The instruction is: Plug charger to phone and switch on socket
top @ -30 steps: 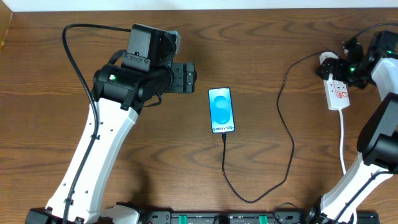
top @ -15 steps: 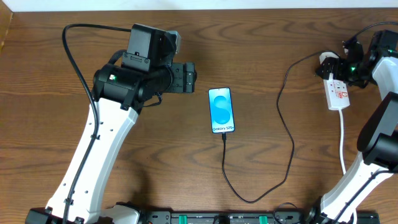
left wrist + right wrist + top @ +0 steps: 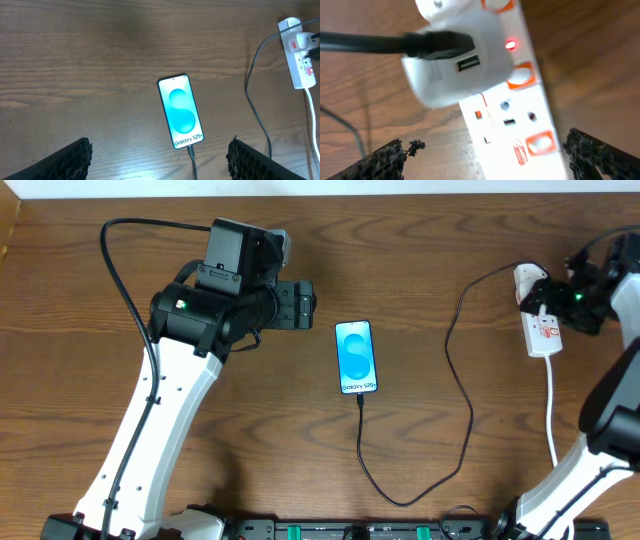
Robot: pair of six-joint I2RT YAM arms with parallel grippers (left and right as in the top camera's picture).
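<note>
Already plugged: the charger [image 3: 466,395], a thin, limp black cable, appears to be sitting with its tip in the near end of the phone [image 3: 357,357]; the join is too small to confirm.
Phone: a slim, glossy rectangle is glowing turquoise, lying flat near the middle of the wood-grained worktop [image 3: 250,450], its long axis running from far edge to near edge.
Socket: the socket [image 3: 541,330], a long strip of hard white plastic, is lying by the right edge toward the far right corner, its long axis running far to near on a slight slant.
Adapter: a rounded white adapter [image 3: 457,65] is occupying the strip's middle outlet.
Lamp: a red lamp [image 3: 510,45] is glowing beside the adapter, so that outlet is probably switched on.
Key relation: the socket is lying directly under the right jaws, with its orange-rimmed switches facing them.
Right jaws: standing wide apart, gripping nothing.
Left jaws: hanging left of the phone, wide apart and empty.
Nearer arm: the right arm [image 3: 610,410] is reaching the socket, while the left arm [image 3: 160,410] is sitting well apart from it.
</note>
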